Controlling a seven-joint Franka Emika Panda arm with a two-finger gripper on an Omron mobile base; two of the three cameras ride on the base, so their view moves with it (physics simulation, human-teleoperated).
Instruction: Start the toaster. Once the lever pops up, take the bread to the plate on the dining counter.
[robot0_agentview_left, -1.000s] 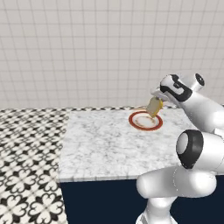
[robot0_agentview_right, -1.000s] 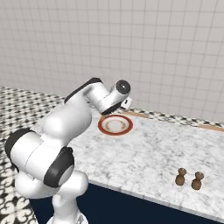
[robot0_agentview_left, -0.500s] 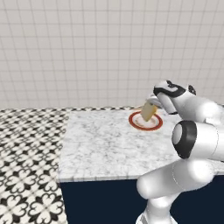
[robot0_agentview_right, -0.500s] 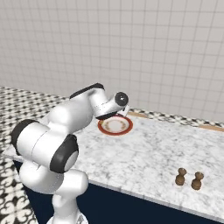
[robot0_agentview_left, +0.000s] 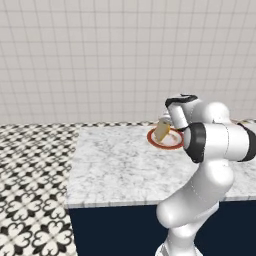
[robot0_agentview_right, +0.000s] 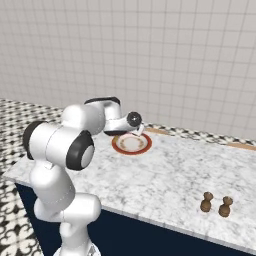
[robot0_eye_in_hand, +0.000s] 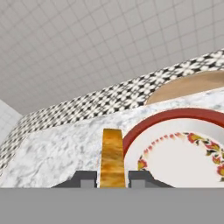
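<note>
The pincer (robot0_eye_in_hand: 112, 178) grips the cream, golden-crusted bread slice (robot0_agentview_left: 161, 131) over the left rim of the round red-rimmed plate (robot0_agentview_left: 156, 143) on the white marbled surface (robot0_agentview_left: 120, 165).

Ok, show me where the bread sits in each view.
Left base view: the bread hangs right of centre, at the plate's left rim, beside the white arm.
Right base view: the bread is hidden behind the arm; I cannot place it.
Hand view: bread stands bottom centre, between the tool's fingertips.
Shared landmark: the red-rimmed plate.
</note>
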